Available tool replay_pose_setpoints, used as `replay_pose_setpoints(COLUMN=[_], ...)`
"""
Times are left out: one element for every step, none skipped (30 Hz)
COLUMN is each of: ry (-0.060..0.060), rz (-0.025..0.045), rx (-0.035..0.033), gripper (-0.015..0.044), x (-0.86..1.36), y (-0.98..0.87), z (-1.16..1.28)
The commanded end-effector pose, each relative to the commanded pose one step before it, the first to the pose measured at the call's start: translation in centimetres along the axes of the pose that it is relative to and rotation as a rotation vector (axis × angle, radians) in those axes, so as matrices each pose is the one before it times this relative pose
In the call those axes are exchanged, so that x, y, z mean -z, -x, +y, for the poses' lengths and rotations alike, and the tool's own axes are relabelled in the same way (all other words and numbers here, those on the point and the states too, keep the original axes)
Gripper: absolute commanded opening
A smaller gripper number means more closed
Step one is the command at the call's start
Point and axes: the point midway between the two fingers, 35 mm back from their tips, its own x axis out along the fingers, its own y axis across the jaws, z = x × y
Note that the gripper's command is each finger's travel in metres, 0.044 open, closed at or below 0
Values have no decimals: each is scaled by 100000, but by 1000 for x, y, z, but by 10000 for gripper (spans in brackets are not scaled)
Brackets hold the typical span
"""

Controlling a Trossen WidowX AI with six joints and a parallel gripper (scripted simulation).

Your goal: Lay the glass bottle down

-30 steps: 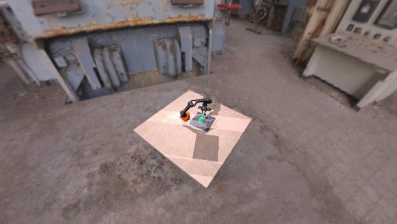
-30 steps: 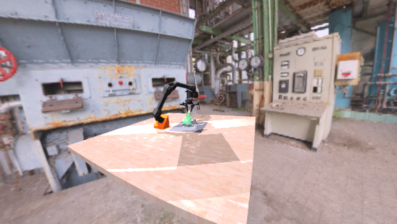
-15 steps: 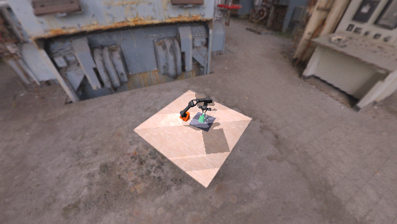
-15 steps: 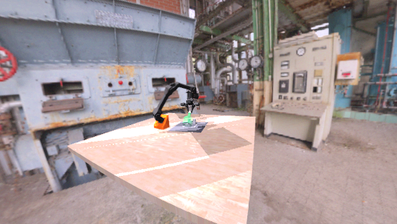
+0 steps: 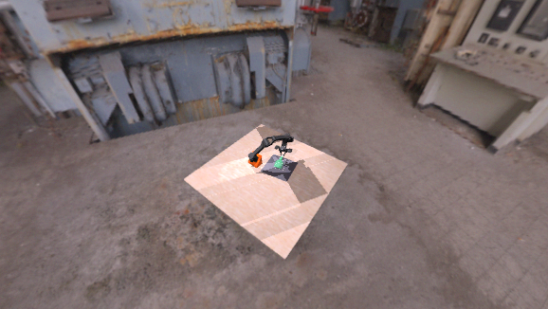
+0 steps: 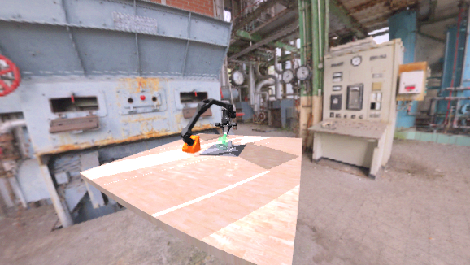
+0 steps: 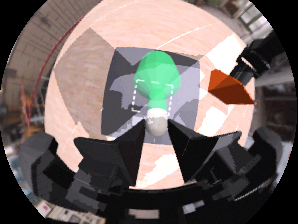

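Dark grey mat [image 5: 286, 176] [image 6: 211, 151] [image 7: 111, 117] is the landmark, lying flat on the pale wooden table [image 5: 265, 209] [image 6: 228, 183] [image 7: 65, 120].

Green glass bottle [image 5: 279, 164] [image 6: 223, 142] [image 7: 158, 75]: over the mat, neck uppermost and body lower, not lying on its side. Exact lean uncertain from these angles; contact between its base and the mat cannot be told either.

Gripper [image 5: 283, 154] [image 6: 225, 132] [image 7: 156, 121]: above the mat, clamped on the bottle at the pale top end of its neck. In the wrist view one dark finger stands on each side of that end, the green body reaching away beyond them.

White dashed outline [image 7: 135, 96]: on the mat, seen in the wrist view partly behind the bottle's body and neck. Grey U-shaped rest: cannot be picked out with certainty.

Orange base [image 5: 256, 162] [image 6: 191, 145] [image 7: 226, 89]: on the table just beside the mat. Black arm [image 5: 269, 141] [image 6: 198, 117] [image 7: 261, 56] rises from it and bends over toward the mat, wrist end above.

Brownish shadow patch [image 5: 307, 184] [image 6: 268, 156] [image 7: 82, 75]: on the table, next to the mat, on the side away from the base.
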Motion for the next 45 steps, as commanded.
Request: replay_pose_setpoints(ry=[-414,90,87,84,81,78,76,72,70,67,64,60,58,55,52,50,47,46,9,21,31,37,38,35,33,32,31,30,28,27,26,25,24,24,24,24,25,25,25,25,25,25,25,26,26], rz=[250,-48,-45,-43,-41,-39,-37,-34,-33,-30,-28,-25,-23,-20,-18,-17,-15,-15,-3,-5,-6,-7,-10,-12,-15,-17,-18,-19,-18,-17,-16,-16,-16,-16,-17,-18,-18,-19,-20,-20,-21,-22,-23,-24,-24], rx=[-144,28,29,30,30,31,33,33,35,37,38,39,41,42,42,44,44,47,10,24,36,44,46,44,42,41,40,40,39,39,38,38,38,38,38,38,38,37,37,37,36,36,36,35,35], gripper=[121,121,121,121,121,121,121,121,121,121,121,121,121,121,121,121,121,121,121,121,121,121,121,121,121,121,121,121,121,121,121,121,121,121,121,121,121,121,121,121,121,121,121,121,121], x=[705,121,120,120,119,118,118,117,117,116,115,115,114,113,113,112,111,49,12,28,44,56,60,57,55,55,55,55,55,54,54,53,53,53,53,53,53,53,53,52,52,52,52,52,52], y=[-364,-54,-55,-56,-57,-58,-59,-60,-61,-62,-63,-64,-64,-65,-66,-67,-68,-30,-7,-17,-27,-34,-37,-36,-35,-35,-36,-36,-37,-36,-37,-37,-37,-37,-37,-37,-38,-38,-38,-38,-39,-39,-39,-39,-39], z=[338,17,17,17,17,18,18,18,18,18,18,18,18,18,18,18,18,9,2,5,8,11,11,11,10,10,10,10,10,10,10,10,10,10,10,10,10,10,10,10,10,10,10,10,10])
